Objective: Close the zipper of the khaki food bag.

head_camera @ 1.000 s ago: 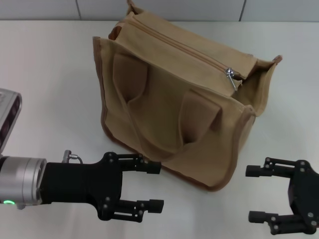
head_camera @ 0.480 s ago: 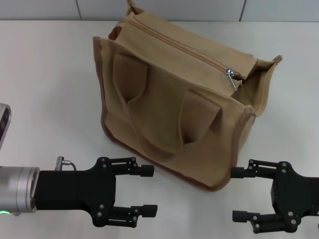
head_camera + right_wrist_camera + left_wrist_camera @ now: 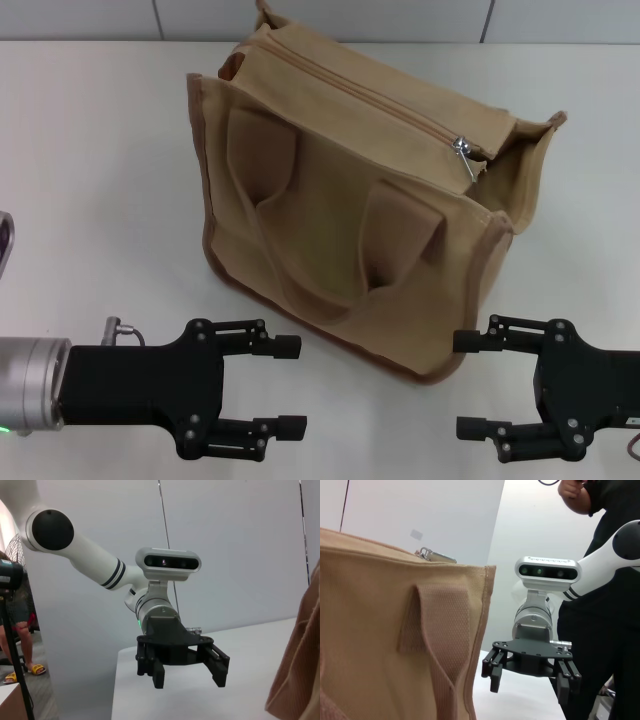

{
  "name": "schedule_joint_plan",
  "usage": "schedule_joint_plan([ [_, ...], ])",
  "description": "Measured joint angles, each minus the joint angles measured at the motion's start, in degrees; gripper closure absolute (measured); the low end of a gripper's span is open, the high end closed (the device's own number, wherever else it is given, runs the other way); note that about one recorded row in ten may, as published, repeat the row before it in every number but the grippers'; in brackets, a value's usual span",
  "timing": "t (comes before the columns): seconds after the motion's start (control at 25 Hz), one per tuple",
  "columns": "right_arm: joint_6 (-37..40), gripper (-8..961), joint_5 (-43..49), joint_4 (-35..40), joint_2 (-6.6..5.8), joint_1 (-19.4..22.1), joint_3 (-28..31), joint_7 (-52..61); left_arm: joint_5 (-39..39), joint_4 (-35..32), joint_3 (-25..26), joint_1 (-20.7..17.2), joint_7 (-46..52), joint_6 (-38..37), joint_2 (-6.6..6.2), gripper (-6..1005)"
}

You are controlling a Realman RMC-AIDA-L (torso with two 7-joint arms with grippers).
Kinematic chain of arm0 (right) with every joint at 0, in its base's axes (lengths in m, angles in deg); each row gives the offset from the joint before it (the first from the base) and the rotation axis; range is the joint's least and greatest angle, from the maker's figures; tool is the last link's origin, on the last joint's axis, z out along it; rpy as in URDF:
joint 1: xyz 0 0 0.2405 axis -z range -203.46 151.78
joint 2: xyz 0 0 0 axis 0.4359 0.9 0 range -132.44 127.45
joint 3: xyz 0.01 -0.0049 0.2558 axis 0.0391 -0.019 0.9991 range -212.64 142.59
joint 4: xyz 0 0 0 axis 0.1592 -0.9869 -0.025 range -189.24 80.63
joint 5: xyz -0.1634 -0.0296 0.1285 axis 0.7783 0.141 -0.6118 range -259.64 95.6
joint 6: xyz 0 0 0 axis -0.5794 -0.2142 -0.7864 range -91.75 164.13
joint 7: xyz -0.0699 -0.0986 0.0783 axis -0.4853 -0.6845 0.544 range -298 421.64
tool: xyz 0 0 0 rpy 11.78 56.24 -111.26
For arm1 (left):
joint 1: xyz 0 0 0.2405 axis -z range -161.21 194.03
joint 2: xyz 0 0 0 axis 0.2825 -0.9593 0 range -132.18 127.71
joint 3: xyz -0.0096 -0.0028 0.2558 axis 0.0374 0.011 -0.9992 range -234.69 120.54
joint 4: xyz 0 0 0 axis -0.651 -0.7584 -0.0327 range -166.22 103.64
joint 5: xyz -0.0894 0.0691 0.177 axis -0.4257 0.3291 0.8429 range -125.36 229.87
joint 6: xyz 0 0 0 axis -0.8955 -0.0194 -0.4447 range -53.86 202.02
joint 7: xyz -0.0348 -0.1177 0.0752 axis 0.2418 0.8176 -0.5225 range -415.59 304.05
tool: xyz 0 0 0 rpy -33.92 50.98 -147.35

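Both arms slide left along the frame's bottom edge: left gripper [image 3: 285,387] lower left, right gripper [image 3: 465,384] lower right, each spread open, holding nothing. Khaki food bag [image 3: 340,210] sits centre frame, its zipper [image 3: 370,95] running diagonally from upper left to the slider [image 3: 462,148] at right, nearer the right gripper.

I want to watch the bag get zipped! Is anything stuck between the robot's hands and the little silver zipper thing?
Nothing visible blocks it. The zipper sits exposed on top of the khaki food bag, near its right end. Both tools hang open at the near side, apart from the bag: the left tool, the right tool.
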State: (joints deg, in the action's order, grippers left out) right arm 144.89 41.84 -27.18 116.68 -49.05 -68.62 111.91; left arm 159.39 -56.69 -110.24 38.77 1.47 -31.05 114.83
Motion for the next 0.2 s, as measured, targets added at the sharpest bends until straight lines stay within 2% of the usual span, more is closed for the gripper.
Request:
schedule_joint_plan([
  [0.2,-0.05,170,-0.04,-0.12,0.00,-0.08,0.29,-0.01,0.03,0.00,-0.20,-0.24,-0.03,-0.06,-0.30,245],
])
